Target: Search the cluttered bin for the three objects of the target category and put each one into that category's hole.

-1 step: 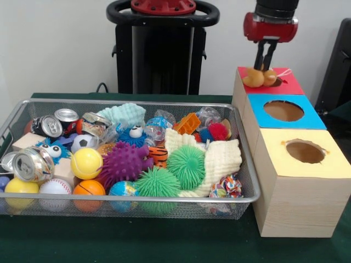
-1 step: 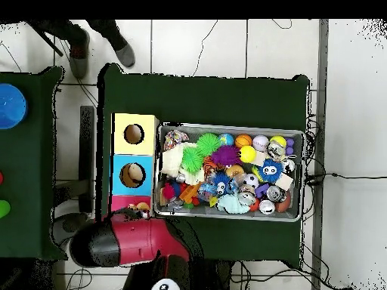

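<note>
My gripper (image 1: 264,68) hangs over the red-topped box (image 1: 285,85) at the far end of the row of boxes. Its two fingers stand close together, pinched on the top of a small orange and tan toy (image 1: 259,78). The toy sits at the box's hole, touching or just above the top. In the overhead view the red arm (image 2: 140,240) covers the gripper, and the toy (image 2: 138,206) shows at the red box (image 2: 121,202). The wire bin (image 1: 131,102) holds spiky balls, sports balls, crushed cans, white cloths and other toys.
A blue-topped box (image 1: 258,107) and a yellow-topped box (image 1: 340,164), each with a round hole, stand beside the bin (image 2: 230,126). A person's shoes (image 2: 121,51) show on the floor beyond the table. A second green table with a blue disc (image 2: 9,106) stands at the side.
</note>
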Controlling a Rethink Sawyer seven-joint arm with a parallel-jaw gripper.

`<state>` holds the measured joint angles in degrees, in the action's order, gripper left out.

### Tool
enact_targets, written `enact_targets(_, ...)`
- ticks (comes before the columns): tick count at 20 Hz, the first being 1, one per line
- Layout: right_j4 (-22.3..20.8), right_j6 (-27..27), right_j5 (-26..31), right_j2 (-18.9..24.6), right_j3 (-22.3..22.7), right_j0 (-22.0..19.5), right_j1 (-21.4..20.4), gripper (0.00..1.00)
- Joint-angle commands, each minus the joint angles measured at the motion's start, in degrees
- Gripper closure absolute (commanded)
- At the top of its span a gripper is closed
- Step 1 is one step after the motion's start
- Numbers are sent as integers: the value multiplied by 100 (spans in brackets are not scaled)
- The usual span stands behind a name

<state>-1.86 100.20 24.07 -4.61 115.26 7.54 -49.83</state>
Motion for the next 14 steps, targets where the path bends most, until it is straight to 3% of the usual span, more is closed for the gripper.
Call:
enact_targets(1, -340, 403, -271, 375, 187, -123, 185, 100)
enact_targets(6, -423, 664, -142, 25, -123, 233, 363, 100)
enact_targets(14, -283, 1192, -216, -375, -170, 933, 572, 100)
